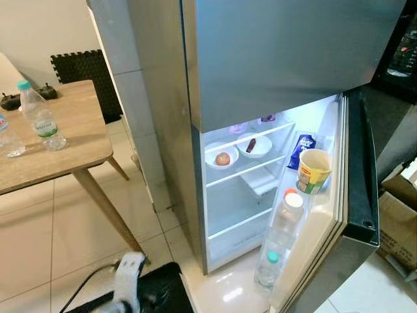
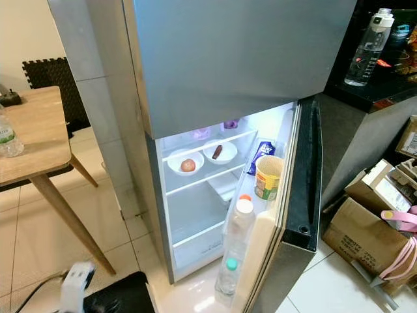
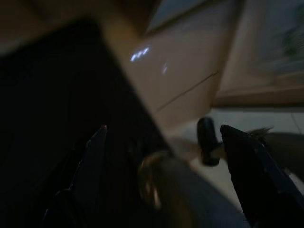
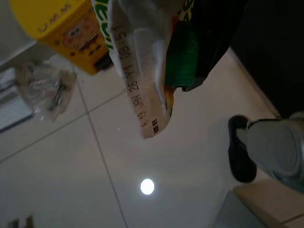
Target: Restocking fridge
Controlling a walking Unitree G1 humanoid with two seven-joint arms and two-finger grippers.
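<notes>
Snack packet (image 4: 152,71), white and green plastic with a printed date strip, hangs from the right gripper (image 4: 156,19), whose fingers are only partly visible around it, so I cannot tell how they are set. The packet's long axis runs straight away from the wrist toward the pale tiled floor (image 4: 95,180), its sealed end farthest from the pincer. Beyond it on the floor stands a yellow carton (image 4: 66,28) with a cartoon face. Beyond the packet the tiles lie open, with a crumpled clear bag (image 4: 42,90) off to one side and the robot's grey foot (image 4: 270,147) on the other.

Left gripper (image 3: 161,137) hangs low in the dark, its two black fingers (image 3: 95,156) spread well apart with nothing between them, above a dark mat and pale tile.

Ahead, the fridge (image 2: 221,59) has its lower door (image 2: 287,215) swung open. Two bowls (image 2: 202,158) sit on the upper glass shelf, and the shelf under them looks mostly free. The door rack holds a paper cup (image 2: 268,177), a blue packet (image 2: 260,155) and three bottles (image 2: 238,222). A wooden table (image 1: 71,130) with a water bottle (image 1: 40,116) stands to the left, cardboard boxes (image 2: 365,228) to the right.
</notes>
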